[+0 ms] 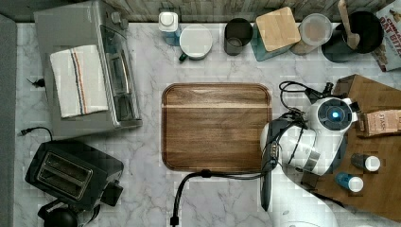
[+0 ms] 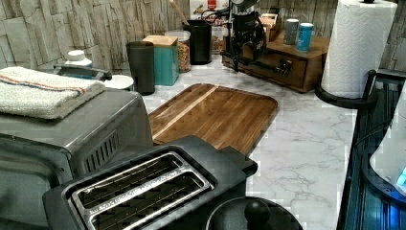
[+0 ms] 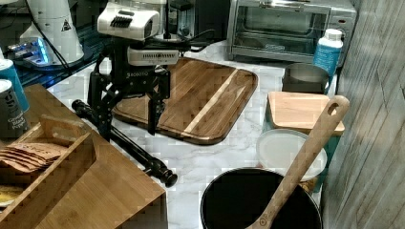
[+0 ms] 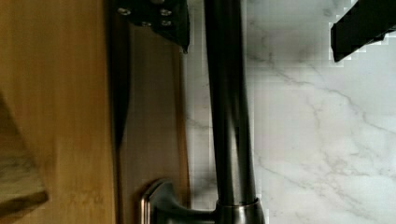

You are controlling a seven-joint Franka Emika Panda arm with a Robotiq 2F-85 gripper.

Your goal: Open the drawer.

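Drawer (image 4: 154, 121) brown wood, long black bar handle (image 4: 229, 107); jaws spread astride it.

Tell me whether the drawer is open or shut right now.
Shut, it seems: the drawer front sits flush with the cabinet.

Single arm reaches down at the cabinet front, wrist vertical, gripper (image 3: 129, 125) pointing downward. Fingers spread apart, straddling the black bar handle (image 3: 125, 141): one finger (image 3: 106, 125) on the cabinet side of the handle, the other (image 3: 154, 118) on the far side.
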